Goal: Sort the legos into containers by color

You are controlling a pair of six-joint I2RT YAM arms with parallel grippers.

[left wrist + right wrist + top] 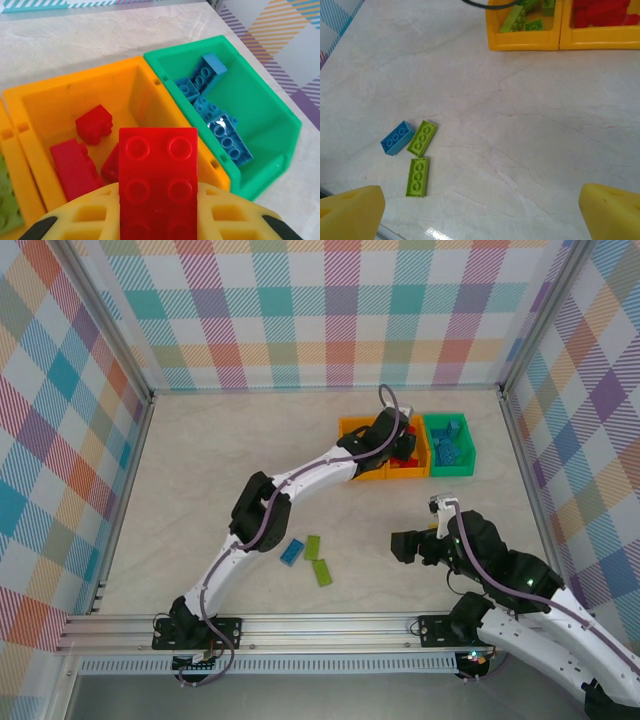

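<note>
Pinches a red brick [158, 185] in the left gripper [158, 222], studs facing the wrist camera, long axis along the gripper's reach, free end pointing out over the middle orange bin [30, 100]. Hangs above other red bricks [75, 167] lying in that bin. Borders a green bin [280, 120] with blue bricks [225, 140] on the right and a second orange bin [520, 45] with lime pieces [517, 20] on the left, all by the far edge of the worktop [520, 125], right of centre. Shows a blue brick [397, 137] and two lime bricks [422, 138] loose toward the near edge. Spreads the right gripper [480, 212] wide above bare worktop, holding nothing.
</note>
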